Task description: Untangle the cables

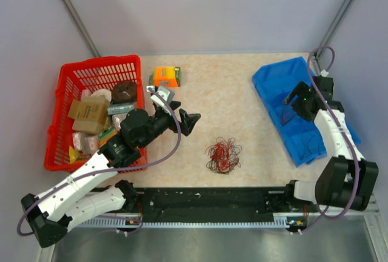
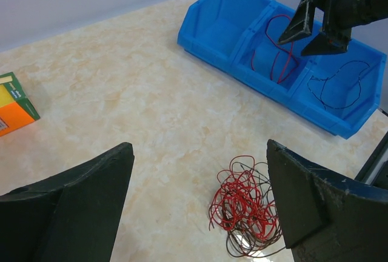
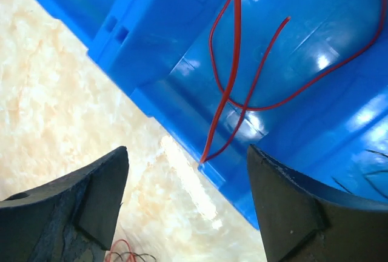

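Note:
The cables (image 1: 223, 156) lie as a small tangle of thin red and dark wires on the table, in front of centre. My left gripper (image 1: 188, 121) is open and empty, up and to the left of them. In the left wrist view the tangle (image 2: 248, 213) lies close to the right finger of the open gripper (image 2: 199, 153). My right gripper (image 1: 291, 105) is open over the middle compartment of the blue bin (image 1: 279, 77). A loose red wire (image 3: 233, 80) lies in that compartment, beyond the open gripper (image 3: 187, 153). A dark wire (image 2: 336, 86) lies in the adjoining compartment.
A red basket (image 1: 79, 74) with several packages stands at the left, beside the left arm. An orange box (image 1: 165, 76) lies behind it on the table. A black rail (image 1: 212, 201) runs along the near edge. The bin's far compartment (image 2: 218, 25) holds nothing.

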`<state>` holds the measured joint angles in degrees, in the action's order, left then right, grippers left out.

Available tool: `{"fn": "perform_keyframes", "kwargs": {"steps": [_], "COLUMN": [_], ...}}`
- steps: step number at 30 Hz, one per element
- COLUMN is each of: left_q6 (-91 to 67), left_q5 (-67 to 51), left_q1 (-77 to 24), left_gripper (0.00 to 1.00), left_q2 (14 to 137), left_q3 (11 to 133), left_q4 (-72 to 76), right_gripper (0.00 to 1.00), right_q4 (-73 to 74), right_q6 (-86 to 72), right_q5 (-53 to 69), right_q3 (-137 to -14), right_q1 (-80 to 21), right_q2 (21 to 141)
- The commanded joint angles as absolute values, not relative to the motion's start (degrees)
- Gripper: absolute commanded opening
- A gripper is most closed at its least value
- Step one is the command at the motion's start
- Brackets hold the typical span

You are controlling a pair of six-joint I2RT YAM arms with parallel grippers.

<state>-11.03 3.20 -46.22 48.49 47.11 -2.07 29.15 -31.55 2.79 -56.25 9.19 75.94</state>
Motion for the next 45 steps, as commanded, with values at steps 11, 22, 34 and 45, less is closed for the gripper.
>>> {"fn": "perform_keyframes", "kwargs": {"steps": [11, 22, 34, 45], "left_q6": [-11.5, -11.2, -11.2, -12.3], "left_q5": [2.3, 2.8, 2.5, -4.6], "left_q1": [-46.2, -46.2, -46.4, -46.3], "left_gripper": [0.93, 0.93, 0.92, 0.92], "left_q2": [46.9, 47.2, 49.2, 54.9], "left_q3": [48.1, 48.1, 48.3, 50.2], "left_q4": [0.2, 0.3, -1.4, -2.3], "right_gripper": [0.74, 0.4, 0.25, 0.64], "right_q4": [38.8, 33.8, 37.7, 34.8], "right_q6": [-26.1, -27.0, -22.9, -21.5], "right_q5": [-14.7, -3.4, -13.9, 4.9], "right_q3": [-69.9, -74.7, -76.1, -58.6], "right_q1": [13.7, 13.7, 9.2, -13.0], "right_q2": [71.9, 87.3, 85.9, 56.6]}}
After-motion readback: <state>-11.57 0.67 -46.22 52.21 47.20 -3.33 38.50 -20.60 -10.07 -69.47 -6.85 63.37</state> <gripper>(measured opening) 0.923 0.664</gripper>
